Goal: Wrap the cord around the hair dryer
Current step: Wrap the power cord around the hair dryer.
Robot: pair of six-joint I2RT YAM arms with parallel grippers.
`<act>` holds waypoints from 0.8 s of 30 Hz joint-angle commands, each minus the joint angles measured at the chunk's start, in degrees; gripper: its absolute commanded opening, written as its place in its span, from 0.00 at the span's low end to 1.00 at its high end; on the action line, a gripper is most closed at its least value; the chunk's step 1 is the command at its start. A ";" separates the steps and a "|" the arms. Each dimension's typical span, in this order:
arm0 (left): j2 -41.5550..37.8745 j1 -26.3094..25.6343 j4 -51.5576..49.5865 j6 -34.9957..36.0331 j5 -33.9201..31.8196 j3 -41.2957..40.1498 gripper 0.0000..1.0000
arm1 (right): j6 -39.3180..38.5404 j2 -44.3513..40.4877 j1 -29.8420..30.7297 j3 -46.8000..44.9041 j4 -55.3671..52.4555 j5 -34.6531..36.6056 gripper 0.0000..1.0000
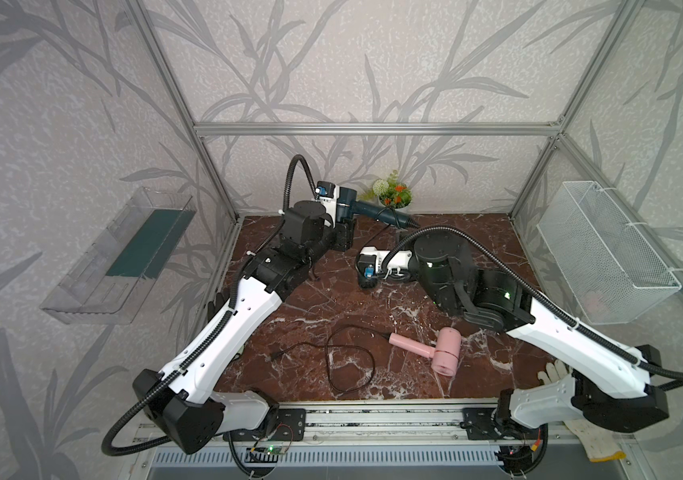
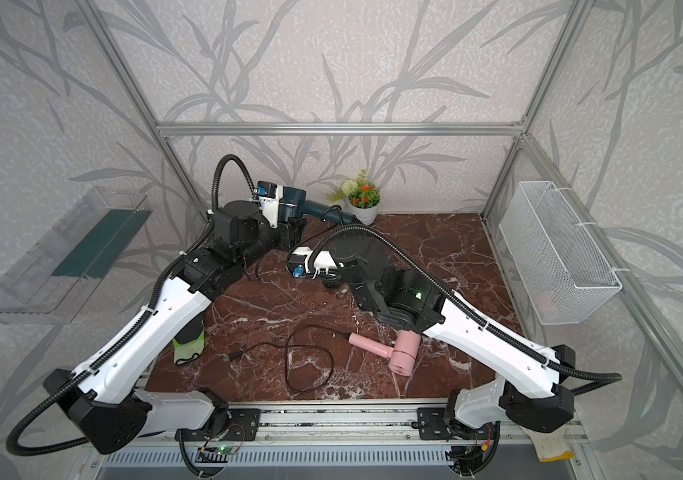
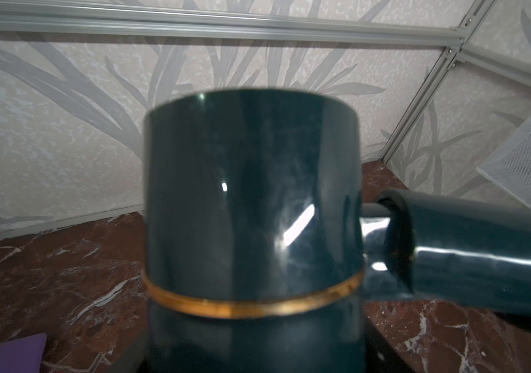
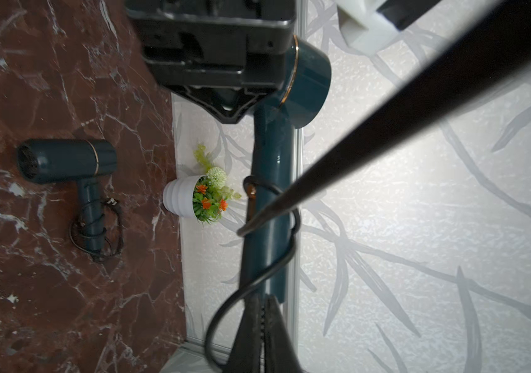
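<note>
The left end effector (image 1: 343,214) is clamped across the barrel of the dark teal, glossy plastic hair dryer (image 1: 367,206), which is held raised off the red-brown marbled bench (image 1: 331,299). The handle projects sideways from that end effector toward the right end effector (image 4: 259,323). The thin black flexible cord (image 4: 285,258) is looped round the handle and led down to the right end effector. The jaws there are pressed together, apparently with the cord pinched between them.

The shell is judged rigid, light and slippery. The wide barrel is judged the proper holding place, since a grip there leaves the handle free for winding. The cord is judged limp but slightly springy, so turns are expected to slacken unless tension is applied. The cord should be gripped close beside the handle, and the plug end secured last.
</note>
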 commanded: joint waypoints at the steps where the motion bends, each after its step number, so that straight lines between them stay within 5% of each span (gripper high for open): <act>1: -0.47 -0.18 -5.01 8.54 -2.93 -1.63 0.00 | -13.45 0.27 1.00 5.94 5.51 -5.08 0.00; 10: -12.54 -0.46 -8.24 13.97 8.91 -7.33 0.00 | -15.11 1.09 -10.31 8.31 9.17 -9.88 0.00; 16: -16.58 -0.47 -7.26 10.85 19.47 -7.52 0.00 | -5.40 1.54 -17.93 3.14 7.36 -17.46 0.00; 24: -18.89 -0.51 -0.83 3.37 20.43 -8.32 0.00 | 8.02 -0.87 -27.17 -9.68 9.14 -26.54 0.00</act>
